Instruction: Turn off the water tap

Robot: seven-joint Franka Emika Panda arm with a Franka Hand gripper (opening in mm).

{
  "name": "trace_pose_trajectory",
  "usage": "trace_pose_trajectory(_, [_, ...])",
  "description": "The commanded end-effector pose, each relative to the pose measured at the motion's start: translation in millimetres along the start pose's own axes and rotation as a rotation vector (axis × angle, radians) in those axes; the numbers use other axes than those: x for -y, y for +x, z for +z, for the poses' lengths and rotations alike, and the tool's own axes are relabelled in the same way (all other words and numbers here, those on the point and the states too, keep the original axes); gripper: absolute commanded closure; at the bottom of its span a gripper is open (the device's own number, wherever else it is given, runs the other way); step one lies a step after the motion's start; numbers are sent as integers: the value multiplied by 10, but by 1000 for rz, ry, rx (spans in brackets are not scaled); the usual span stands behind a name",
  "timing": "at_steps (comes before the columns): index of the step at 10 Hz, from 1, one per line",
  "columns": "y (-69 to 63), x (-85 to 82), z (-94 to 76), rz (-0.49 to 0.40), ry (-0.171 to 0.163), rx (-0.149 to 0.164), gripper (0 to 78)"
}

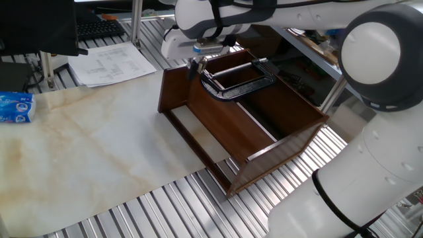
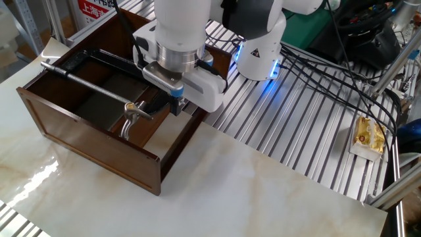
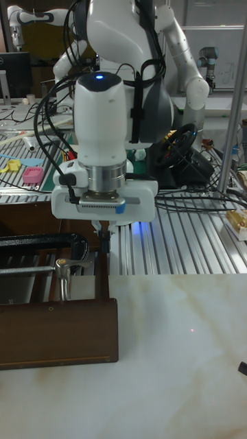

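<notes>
Landmark: the brown wooden box [image 2: 92,141] on the marble tabletop [image 2: 276,191].

- Black C-clamp [image 1: 236,80] lies across the top of the box, its long screw rod [image 2: 92,85] running along the box's length.
- The tap [image 2: 133,113], a small metal piece with a lever handle, sits at the end of the screw rod, inside the box near the corner nearest the arm. In the tall fixed view it is the metal piece [image 3: 65,274] just above the box's front wall, beside the clamp's black bar.
- Gripper [image 3: 103,241] hangs over that same corner of the box, pointing straight down, just to the side of the tap.
- Fingers [image 3: 104,236]: only a thin dark stub shows below the hand in the tall fixed view, with no visible gap, so they look narrow or closed. Nothing seen between them. In the other fixed view the dark fingertips [image 2: 176,105] sit by the box's wall, apart from the tap handle; whether they touch the wall I cannot tell.
- From one fixed view the hand [image 1: 206,47] covers the fingertips, so no read on the gap there.
- No contact with the tap visible in any view.

Off the box: printed papers [image 1: 111,63] and a blue packet [image 1: 16,107] on the far side of the table from it.
</notes>
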State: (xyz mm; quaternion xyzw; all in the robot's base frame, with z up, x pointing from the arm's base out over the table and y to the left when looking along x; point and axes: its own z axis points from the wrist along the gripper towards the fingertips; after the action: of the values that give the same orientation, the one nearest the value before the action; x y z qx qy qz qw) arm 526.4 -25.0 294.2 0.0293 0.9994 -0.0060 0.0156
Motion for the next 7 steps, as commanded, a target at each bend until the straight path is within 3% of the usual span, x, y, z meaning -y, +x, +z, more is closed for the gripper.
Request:
trace_pose_trajectory(1, [-14, -5, -4, -3, 0, -14, 776])
trace_pose_trajectory(2, [-14, -5, -4, 39, 11, -4, 776])
trace_pose_trajectory(3, [-14, -5, -4, 15, 13, -32, 776])
trace_pose_trajectory(4, [-14, -5, -4, -28, 6, -79, 776])
trace_pose_trajectory(7, [-14, -5, -4, -18, 5, -78, 776])
